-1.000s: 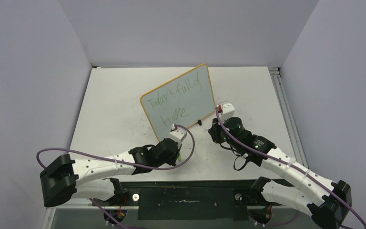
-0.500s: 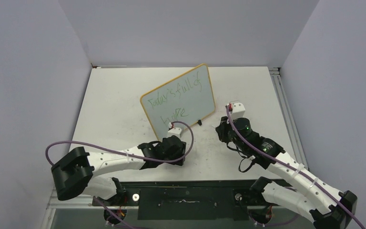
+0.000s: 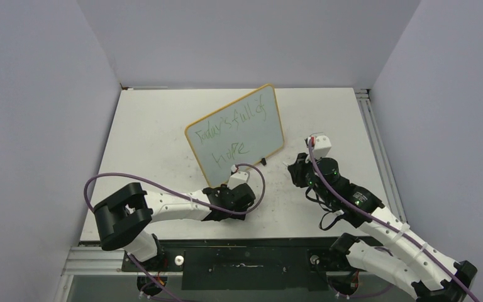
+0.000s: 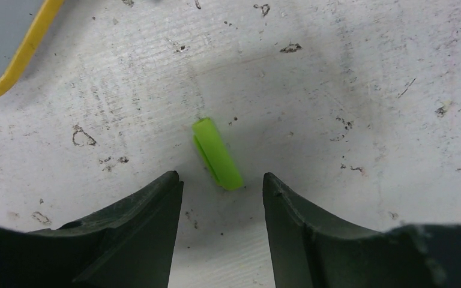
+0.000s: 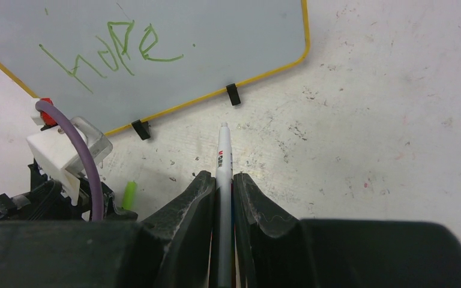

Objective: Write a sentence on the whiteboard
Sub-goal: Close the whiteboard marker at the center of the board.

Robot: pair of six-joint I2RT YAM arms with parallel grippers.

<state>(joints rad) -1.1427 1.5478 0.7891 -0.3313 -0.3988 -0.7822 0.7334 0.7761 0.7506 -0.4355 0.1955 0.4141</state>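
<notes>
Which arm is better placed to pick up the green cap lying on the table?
Left. The left gripper, open, hangs directly over the green cap, jaws flanking its near end. The right gripper is shut on the marker, with the cap off to its side.

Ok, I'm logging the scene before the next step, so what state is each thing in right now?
left gripper: open, straddling the cap without gripping it.
right gripper: shut on the marker.
marker: uncapped, tip clear of the board.
cap: off the marker, lying loose on the table.
whiteboard: lying flat on the table, written on.
sentence: two green lines, ending in "hope".
</notes>
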